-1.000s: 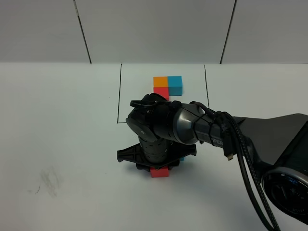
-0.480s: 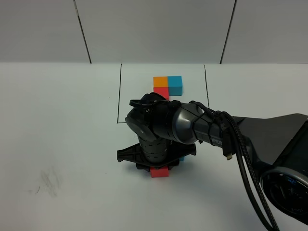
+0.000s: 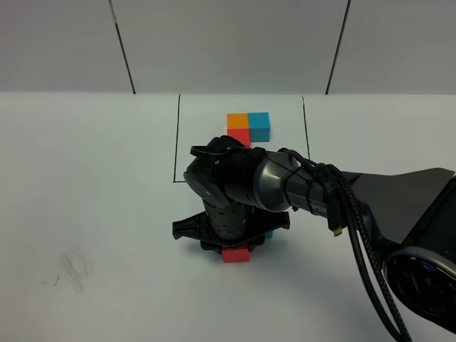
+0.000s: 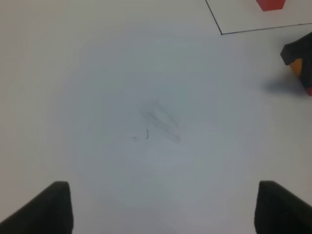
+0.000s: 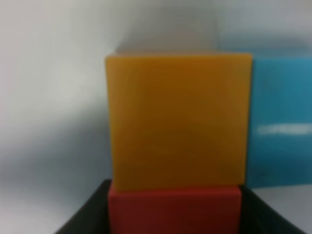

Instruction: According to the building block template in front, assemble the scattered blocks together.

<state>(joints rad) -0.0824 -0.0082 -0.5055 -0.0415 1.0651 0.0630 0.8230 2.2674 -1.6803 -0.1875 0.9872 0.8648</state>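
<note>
A plain white table [image 3: 85,178] fills the lower part of the room view, evenly lit with only soft shadows. Behind its far edge stands a pale grey wall [image 3: 228,43] made of panels, split by 2 dark seams [image 3: 122,50] that slant down toward the table. Near the table's front left corner there is a faint grey smudge [image 3: 73,267], which the left wrist camera also catches as scuffed marks [image 4: 158,122].

Scattered blocks: orange cube [image 5: 178,122], blue cube [image 5: 280,119], red cube [image 5: 174,209]. The template [image 3: 249,127] repeats orange, blue, red inside a black outline [image 3: 176,135] on the white surface [image 3: 92,185].
</note>
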